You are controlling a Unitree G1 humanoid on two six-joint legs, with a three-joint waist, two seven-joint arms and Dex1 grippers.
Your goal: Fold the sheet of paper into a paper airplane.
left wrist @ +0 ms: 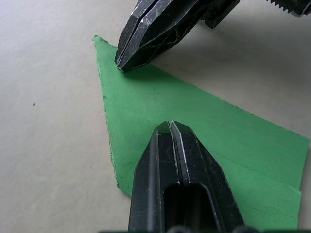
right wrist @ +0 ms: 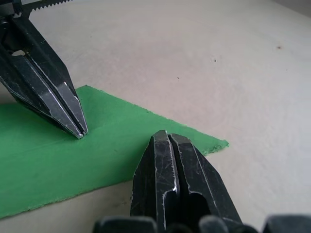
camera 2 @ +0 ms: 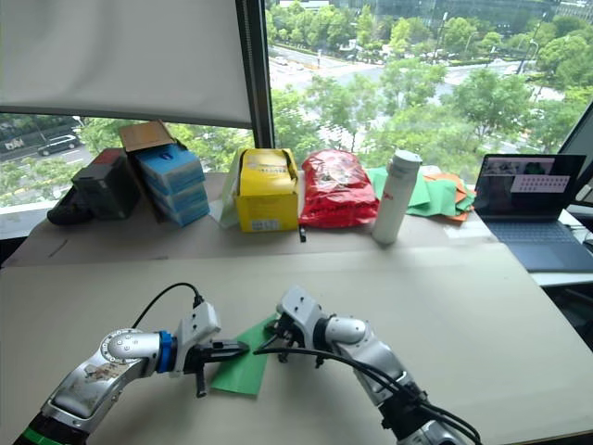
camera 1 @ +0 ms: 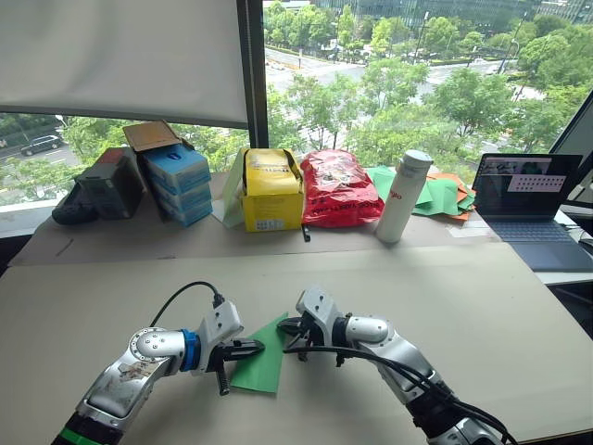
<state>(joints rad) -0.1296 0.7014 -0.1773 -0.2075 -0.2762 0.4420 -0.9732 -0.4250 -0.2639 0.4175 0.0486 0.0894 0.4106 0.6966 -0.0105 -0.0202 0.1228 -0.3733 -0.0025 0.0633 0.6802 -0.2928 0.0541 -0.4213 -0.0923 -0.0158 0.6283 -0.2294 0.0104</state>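
Note:
The bright green sheet of paper lies flat on the beige table, folded into a narrow pointed wedge with layered flaps, like a paper airplane. My left gripper is shut, its tip resting on the wedge's left part. My right gripper is also shut and presses its tip near the wedge's far point. In the left wrist view my own tip is on the paper and the right gripper touches near the point. In the right wrist view the paper lies under both tips.
Along the back stand blue boxes, a yellow box, a red bag, a white bottle, a heap of green and orange sheets and a laptop. Bare tabletop surrounds the paper.

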